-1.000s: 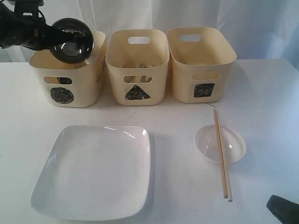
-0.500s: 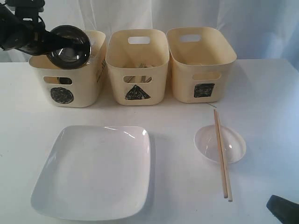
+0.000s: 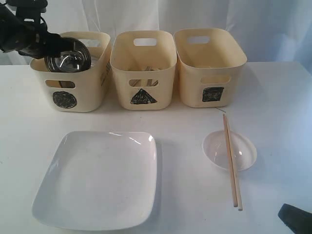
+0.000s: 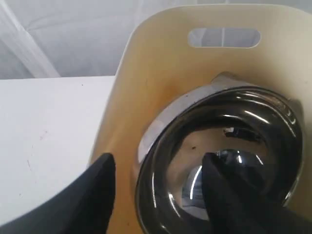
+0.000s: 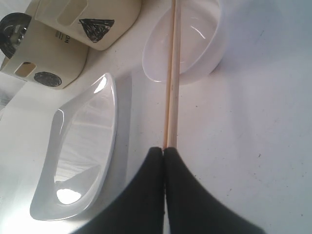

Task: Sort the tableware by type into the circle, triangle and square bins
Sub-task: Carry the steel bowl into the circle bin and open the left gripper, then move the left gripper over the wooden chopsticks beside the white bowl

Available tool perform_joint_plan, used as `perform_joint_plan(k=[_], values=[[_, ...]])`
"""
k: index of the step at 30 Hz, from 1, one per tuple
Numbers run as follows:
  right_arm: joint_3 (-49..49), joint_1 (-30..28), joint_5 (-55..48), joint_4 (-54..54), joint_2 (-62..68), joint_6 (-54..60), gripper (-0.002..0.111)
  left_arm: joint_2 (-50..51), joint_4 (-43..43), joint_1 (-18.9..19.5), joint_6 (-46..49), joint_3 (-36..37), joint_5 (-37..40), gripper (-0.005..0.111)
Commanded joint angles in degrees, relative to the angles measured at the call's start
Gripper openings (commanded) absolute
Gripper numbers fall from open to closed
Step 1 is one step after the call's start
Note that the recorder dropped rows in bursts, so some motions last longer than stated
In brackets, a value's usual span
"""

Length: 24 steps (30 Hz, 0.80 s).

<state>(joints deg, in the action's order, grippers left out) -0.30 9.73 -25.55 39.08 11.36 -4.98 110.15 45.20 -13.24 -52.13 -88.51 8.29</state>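
Broadly, a white table (image 3: 273, 97) fills the exterior view, with white cloth (image 3: 273, 24) hanging behind its far edge. Biggest on it is the plate (image 3: 100, 178), flat at the front left, its near rim close to the table's front edge. Three cream bins stand touching in a row at the back: the circle bin (image 3: 92, 92) on the left, the triangle bin (image 3: 122, 73) in the middle, the square bin (image 3: 195, 73) on the right. A bare strip of table runs between bins and plate, and more bare table lies right of the square bin. The bowl (image 3: 67, 61) sits tilted in the circle bin, its mouth turned forward, its rim above the bin's edge. The left gripper (image 4: 158, 163) hangs over it with jaws spread wide, one finger inside the bowl and the other outside its rim, gripping nothing. The dish (image 3: 241, 151) rests at the front right, well apart from the plate. The chopsticks (image 3: 231, 161) lie side by side across it, running from near the square bin toward the front edge. The right gripper (image 5: 163, 151), jaws pressed together on nothing, hangs well above the table at the front right corner, to the right of the chopsticks' near end.
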Motion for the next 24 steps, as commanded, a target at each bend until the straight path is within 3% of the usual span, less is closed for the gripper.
perform_joint_plan(k=[1, 4, 12, 24], values=[[0.3, 0.21, 0.28, -0.3, -0.38, -0.03, 0.0, -0.41, 0.68, 0.13, 0.03, -0.09, -2.11, 0.059], [0.3, 0.21, 0.28, -0.3, -0.38, -0.03, 0.0, -2.24, 0.68, 0.13, 0.03, -0.2, -7.77, 0.059], [0.3, 0.21, 0.28, -0.3, -0.38, -0.03, 0.0, -4.81, 0.68, -0.86, -0.53, -0.2, -8.29, 0.059], [0.3, 0.21, 0.28, -0.3, -0.38, -0.03, 0.0, -4.81, 0.68, -13.55, -0.16, -0.2, -6.94, 0.059]])
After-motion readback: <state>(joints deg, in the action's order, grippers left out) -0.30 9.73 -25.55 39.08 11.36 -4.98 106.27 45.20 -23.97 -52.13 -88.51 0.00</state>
